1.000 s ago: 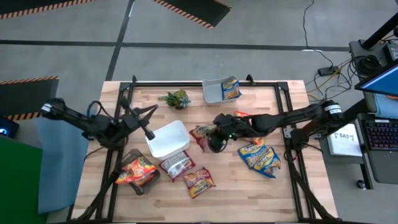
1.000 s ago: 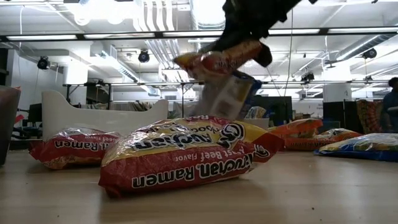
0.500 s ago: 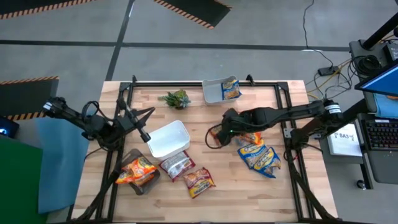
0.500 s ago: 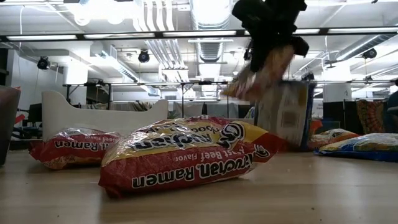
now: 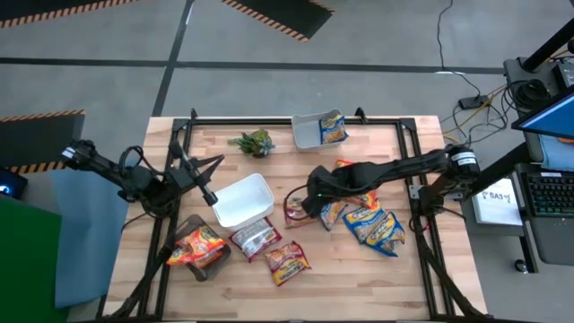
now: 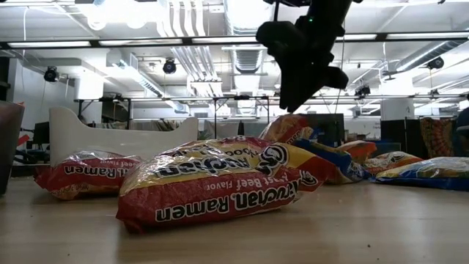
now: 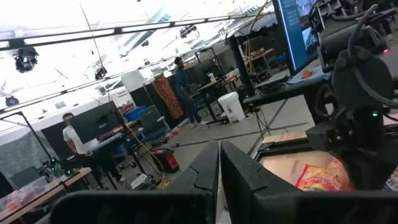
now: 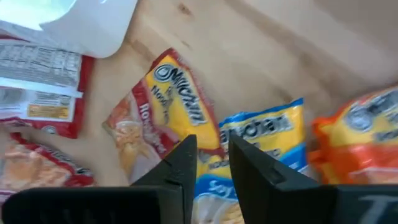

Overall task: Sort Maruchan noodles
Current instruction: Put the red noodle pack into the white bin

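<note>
- The right gripper [image 5: 311,190] hangs over the middle of the table, just above a dark red packet [image 5: 296,211] and a blue-yellow packet [image 5: 332,213] that lie side by side, touching.
- In the right wrist view its 2 fingers [image 8: 180,165] stand slightly apart with only a narrow gap, and nothing sits between them; the same 2 packets lie on the wood below.
- In the low view the right gripper [image 6: 300,66] is clear of the table, with no packet hanging from it.
- The left gripper [image 5: 213,194] waits at the left side of the table, beside the white tub [image 5: 242,202]; its fingers [image 7: 205,171] are pressed together and hold nothing.
- An orange-red packet [image 5: 359,170] lies right of the pair, partly under the right arm.
- 2 more blue-yellow packets [image 5: 377,226] lie near the table's right side.
- 1 blue-yellow packet [image 5: 334,128] sits in the grey tub [image 5: 307,135] at the far edge.
- 3 red packets lie at the near left: 1 orange-red [image 5: 199,244] in a dark tray, 1 dark red face down [image 5: 256,239], 1 red-yellow nearest the front.
- A small green plant [image 5: 253,141] stands left of the grey tub.
</note>
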`<move>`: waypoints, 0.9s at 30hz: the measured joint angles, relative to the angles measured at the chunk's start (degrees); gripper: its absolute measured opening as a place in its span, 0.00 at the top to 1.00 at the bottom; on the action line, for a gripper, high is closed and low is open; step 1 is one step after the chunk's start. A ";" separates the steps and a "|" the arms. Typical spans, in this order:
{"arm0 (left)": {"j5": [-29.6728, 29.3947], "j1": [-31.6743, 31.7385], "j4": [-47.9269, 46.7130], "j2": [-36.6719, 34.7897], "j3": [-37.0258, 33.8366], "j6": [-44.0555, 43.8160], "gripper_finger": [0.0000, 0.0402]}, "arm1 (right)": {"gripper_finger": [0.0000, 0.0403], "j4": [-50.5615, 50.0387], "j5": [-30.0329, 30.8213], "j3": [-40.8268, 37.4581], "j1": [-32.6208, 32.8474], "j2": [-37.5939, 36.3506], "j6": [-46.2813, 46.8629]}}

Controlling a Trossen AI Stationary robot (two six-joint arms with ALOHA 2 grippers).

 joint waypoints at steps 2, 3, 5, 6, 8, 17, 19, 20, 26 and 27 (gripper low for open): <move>0.00 0.00 -0.01 -0.01 0.00 0.04 1.00 | 0.77 0.47 -0.91 0.00 0.00 0.50 1.66; 0.00 0.00 -0.01 -0.01 0.00 0.03 1.00 | 0.75 0.53 -1.52 0.00 0.00 0.67 2.13; 0.00 0.00 -0.01 -0.05 0.00 0.05 1.00 | 0.68 0.91 -2.96 0.00 0.00 0.68 2.71; 0.00 0.00 -0.01 -0.05 0.00 0.05 1.00 | 0.65 1.22 -3.31 0.00 0.00 0.69 2.86; 0.00 0.00 -0.01 -0.04 0.00 0.08 1.00 | 0.56 1.33 -3.68 0.00 0.00 0.68 3.95; 0.00 0.00 -0.02 0.01 0.00 0.10 1.00 | 0.23 6.22 -6.88 -1.17 0.15 4.38 6.77; 0.02 0.00 0.01 0.08 0.00 -0.01 1.00 | 0.20 8.26 -7.77 -1.25 0.15 6.55 6.48; 0.02 0.00 0.00 0.04 0.00 -0.03 1.00 | 0.19 8.97 -8.15 -1.16 0.15 7.72 6.29; 0.07 0.00 -0.01 0.10 0.00 -0.07 1.00 | 0.27 10.45 -7.90 1.06 0.15 11.56 3.29; 0.09 0.00 -0.01 0.08 0.00 -0.06 1.00 | 0.31 10.57 -7.82 1.38 0.15 12.01 2.77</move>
